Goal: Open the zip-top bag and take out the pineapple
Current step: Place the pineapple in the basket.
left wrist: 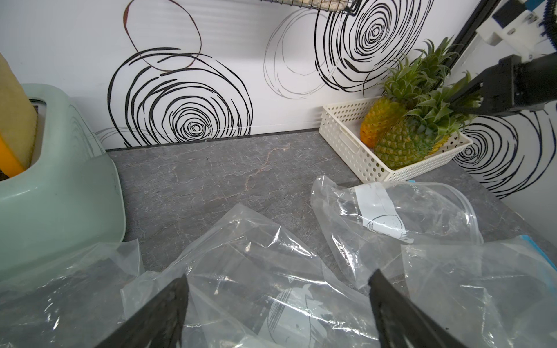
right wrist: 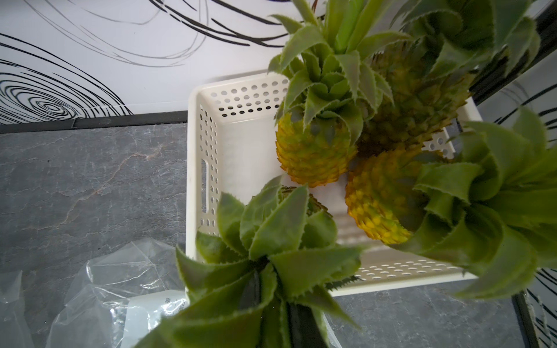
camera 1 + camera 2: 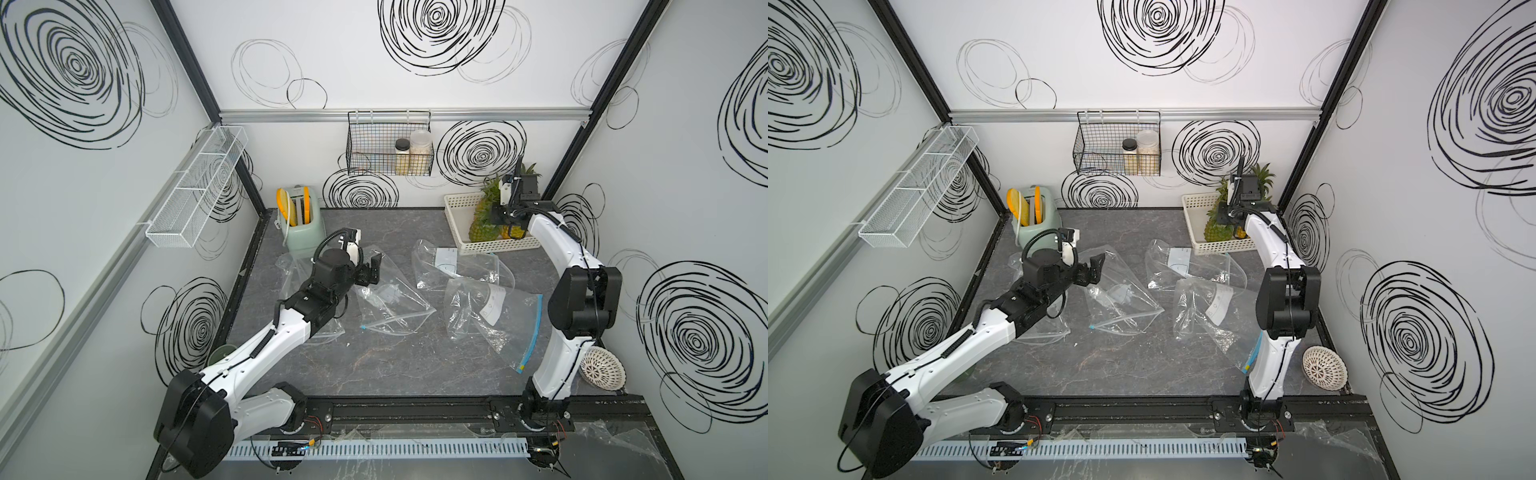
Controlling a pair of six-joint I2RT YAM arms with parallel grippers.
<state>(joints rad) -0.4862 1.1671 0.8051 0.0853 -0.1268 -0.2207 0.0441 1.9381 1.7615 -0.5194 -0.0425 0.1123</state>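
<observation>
My right gripper [image 2: 271, 289] is shut on the green crown leaves of a pineapple [image 2: 289, 205], which stands at the front corner of the cream basket [image 2: 235, 144]. That pineapple [image 3: 482, 226] and basket [image 3: 457, 212] sit at the back right. In the left wrist view the right gripper's fingers [image 1: 464, 99] pinch the crown. Several clear zip-top bags lie crumpled on the counter, all looking empty. My left gripper [image 3: 372, 270] [image 1: 277, 283] hangs open high above one bag [image 3: 390, 303]. Another bag [image 3: 494, 320] has a blue zip strip.
Other pineapples [image 2: 313, 150] lie in the same basket. A mint-green toaster [image 3: 301, 226] stands at the back left. A wire basket with jars [image 3: 388, 145] hangs on the back wall, a white mesh shelf [image 3: 195, 191] on the left wall. A white perforated bowl [image 3: 602, 368] lies front right.
</observation>
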